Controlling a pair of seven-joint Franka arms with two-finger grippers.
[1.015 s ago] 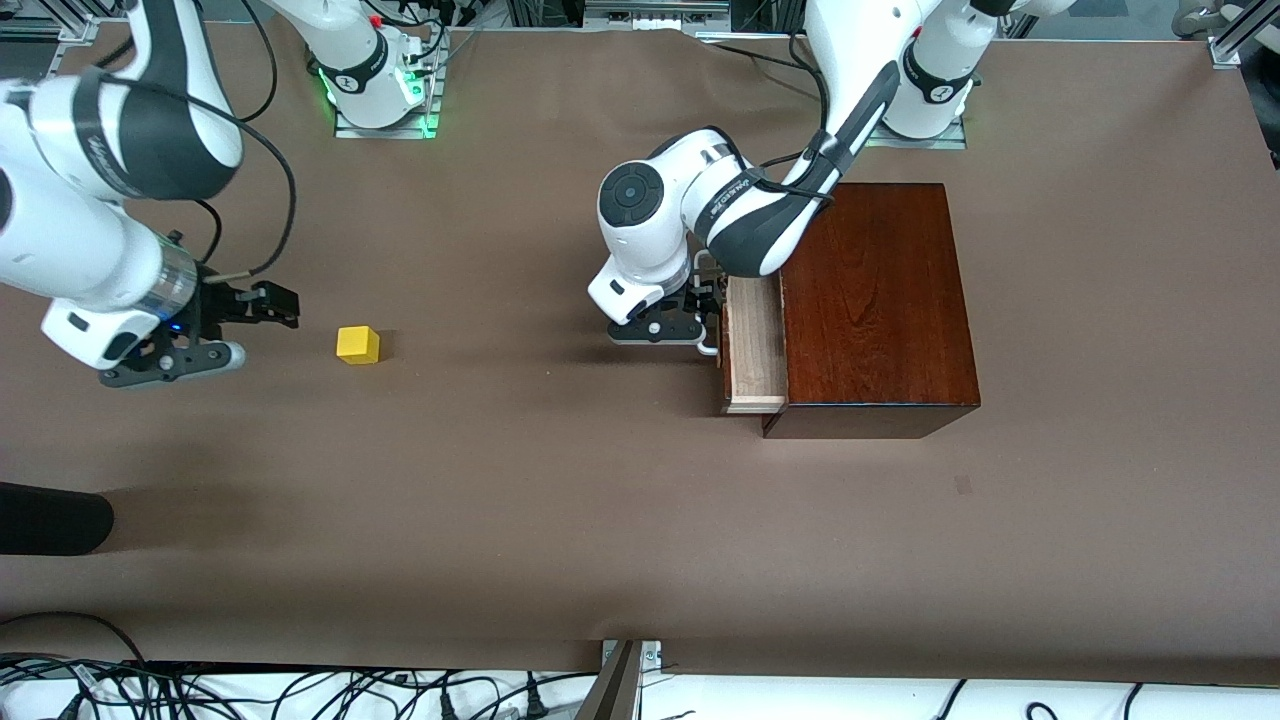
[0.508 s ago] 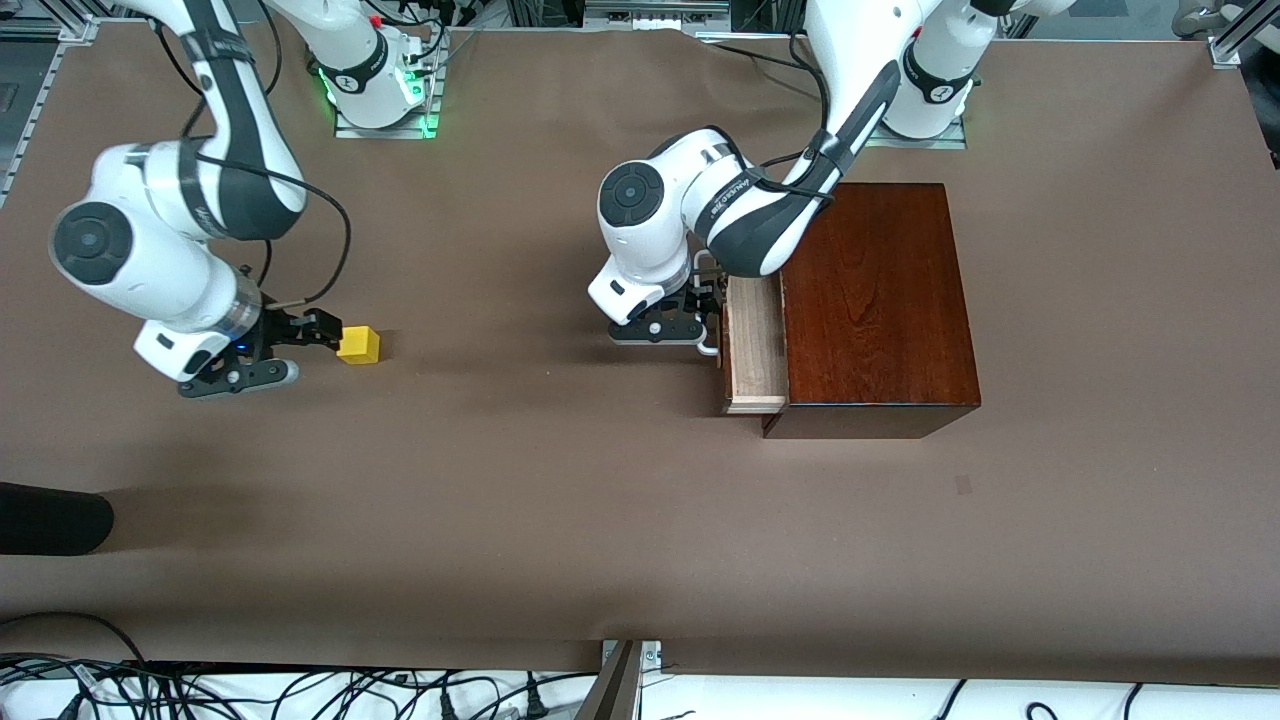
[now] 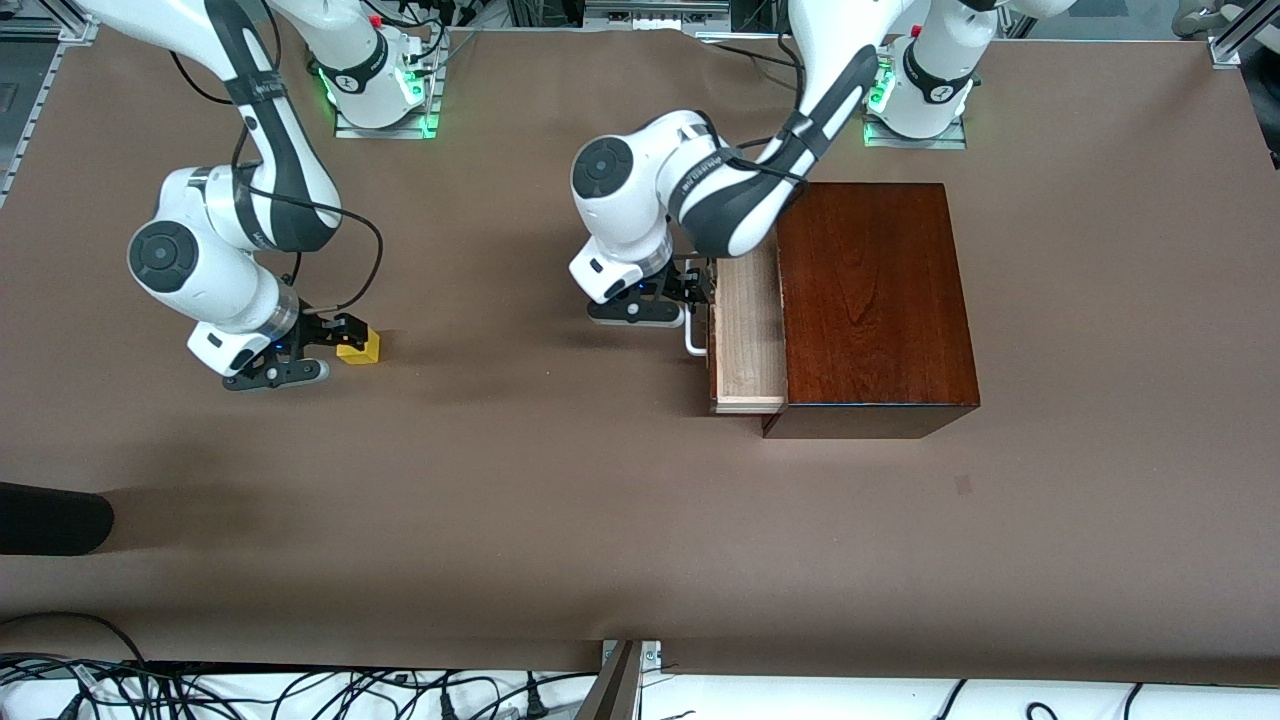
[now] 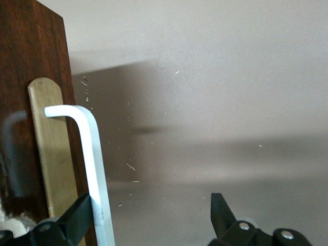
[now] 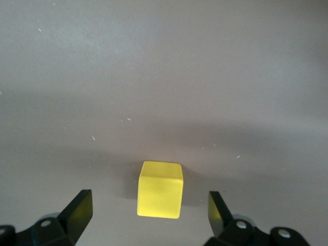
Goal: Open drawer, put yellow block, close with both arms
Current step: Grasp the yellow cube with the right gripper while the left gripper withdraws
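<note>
The yellow block (image 3: 360, 346) sits on the brown worktop (image 3: 560, 520) toward the right arm's end, below the spread fingers of the right hand (image 5: 148, 215). The left hand (image 4: 154, 218), fingers apart, straddles the white handle (image 4: 95, 169) of the partly pulled-out drawer (image 3: 745, 340) in the mahogany box (image 3: 875, 300).

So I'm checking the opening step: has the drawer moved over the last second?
Yes. The drawer has slid farther out of the dark wooden box, toward the right arm's end of the table.
</note>
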